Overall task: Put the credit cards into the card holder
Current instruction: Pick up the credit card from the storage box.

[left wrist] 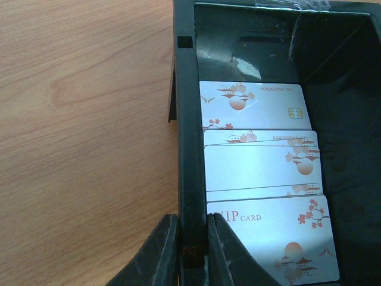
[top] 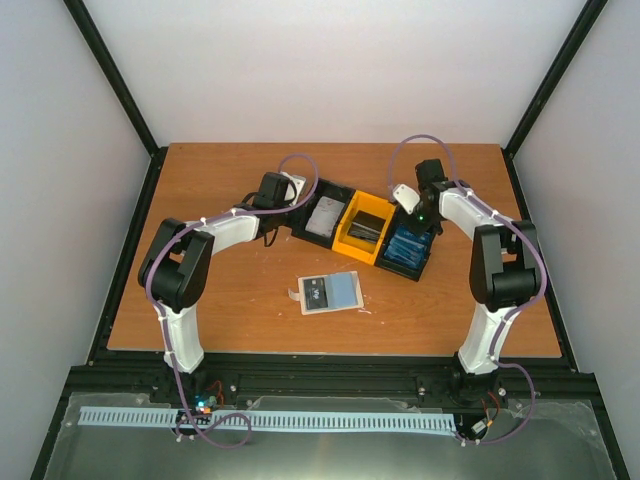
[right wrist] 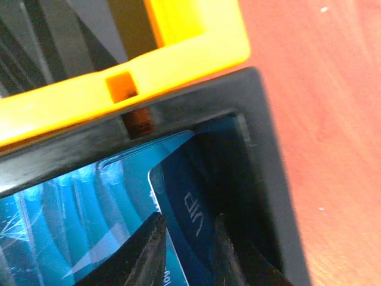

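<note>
Black wall of tray [left wrist: 187,119] clamped by left claw [left wrist: 191,217]: one finger outside, other inside left compartment, overlapping nearest of grey-white cards [left wrist: 262,173], which lie stacked in overlapping row there. Yellow compartment [top: 350,240] in middle holds dark cards [top: 368,226]. Card holder [top: 330,292] flat on table [top: 220,300], near side of tray, apart from it, between arms. Right compartment holds blue cards [top: 406,248]. Right claw [right wrist: 189,219] part open around one blue card [right wrist: 193,208] marked VIP, beside compartment wall.
</note>
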`<state>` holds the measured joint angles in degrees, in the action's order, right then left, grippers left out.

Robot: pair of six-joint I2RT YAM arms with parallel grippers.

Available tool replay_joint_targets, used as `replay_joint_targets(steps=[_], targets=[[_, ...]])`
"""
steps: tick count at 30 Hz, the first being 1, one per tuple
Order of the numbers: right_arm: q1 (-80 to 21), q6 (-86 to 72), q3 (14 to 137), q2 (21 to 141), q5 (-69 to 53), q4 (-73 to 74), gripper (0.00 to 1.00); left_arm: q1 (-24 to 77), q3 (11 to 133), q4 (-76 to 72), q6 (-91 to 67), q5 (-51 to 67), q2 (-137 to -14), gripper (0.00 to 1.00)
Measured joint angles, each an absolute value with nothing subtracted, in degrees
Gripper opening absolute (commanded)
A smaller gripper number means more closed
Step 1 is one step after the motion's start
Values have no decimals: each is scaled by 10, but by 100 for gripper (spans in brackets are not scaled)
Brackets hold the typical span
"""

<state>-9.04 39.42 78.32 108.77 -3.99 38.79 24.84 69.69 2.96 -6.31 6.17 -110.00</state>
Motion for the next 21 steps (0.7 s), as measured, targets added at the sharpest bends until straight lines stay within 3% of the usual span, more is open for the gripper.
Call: replay_joint_targets(steps=[15,21], targets=[[-90,396,761,1081,-5,326,23,248,697,26,-65,61,-1101,6],[-90,410,741,1081,22,297,31,248,698,22,-67,60,-1103,6]])
